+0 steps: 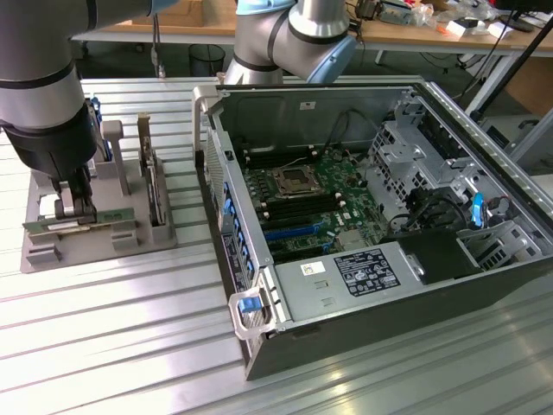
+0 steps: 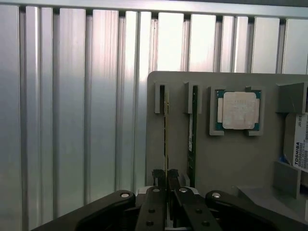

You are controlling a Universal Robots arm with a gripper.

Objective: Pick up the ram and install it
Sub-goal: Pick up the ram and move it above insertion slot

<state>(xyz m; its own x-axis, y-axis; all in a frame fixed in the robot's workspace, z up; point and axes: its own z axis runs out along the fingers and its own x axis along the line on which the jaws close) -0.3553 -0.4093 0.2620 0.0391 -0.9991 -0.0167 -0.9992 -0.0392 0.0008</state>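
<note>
My jaws are pinched narrow on the ram (image 2: pixel 166 126), the black fingertips (image 2: pixel 158 176) pressing its two faces near the middle. The ram is a thin green stick held on its edge above the grey holder (image 2: pixel 226 159), lifted clear of its two small grey posts. A second green stick (image 2: pixel 193 130) stands parallel just beside it in the neighbouring slot. Past that, a square processor chip (image 2: pixel 239 109) lies flat in its own pocket, and a hard drive with a white label (image 2: pixel 299 149) sits at the holder's edge.

In the exterior view, my arm (image 1: pixel 43 112) comes straight down over the holder, which rests on the ribbed aluminium bench (image 1: pixel 104 303) towards the exterior view's left. Well apart, towards the exterior view's right, an open computer case (image 1: pixel 389 333) lies on the same bench. Its green motherboard (image 1: pixel 311 199) faces up, a silver power supply (image 1: pixel 346 277) sits along the near wall, and a blue-tipped handle (image 1: pixel 249 303) is at the corner.
</note>
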